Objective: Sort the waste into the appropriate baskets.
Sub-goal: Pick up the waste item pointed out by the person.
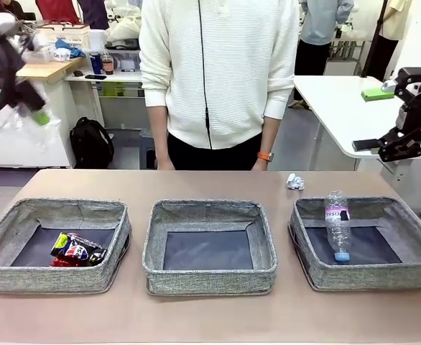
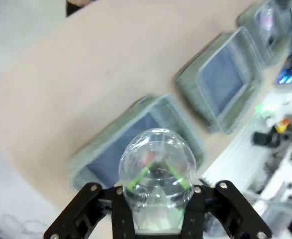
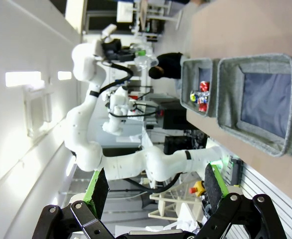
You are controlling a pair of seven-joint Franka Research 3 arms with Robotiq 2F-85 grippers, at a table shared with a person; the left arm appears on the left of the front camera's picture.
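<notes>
My left gripper (image 1: 38,115) hangs high above the table's left end, blurred, shut on a clear plastic cup (image 1: 20,123). In the left wrist view the cup (image 2: 158,159) sits domed between the green pads (image 2: 136,179) of that gripper (image 2: 158,185), above the left basket (image 2: 181,119). Crushed red and dark-blue cans (image 1: 77,249) lie in the left basket (image 1: 52,277). The middle basket (image 1: 209,277) holds nothing. A clear bottle (image 1: 338,224) with a blue cap lies in the right basket (image 1: 368,277). A white paper wad (image 1: 295,181) rests on the table behind it. My right gripper (image 1: 404,140) is raised at the far right, open (image 3: 156,191).
A person in a white sweater stands at the far edge, hands down behind the table. The right wrist view shows the middle basket (image 3: 258,99), the left basket (image 3: 200,74) with the cans (image 3: 201,94), and the left arm (image 3: 93,99) farther off.
</notes>
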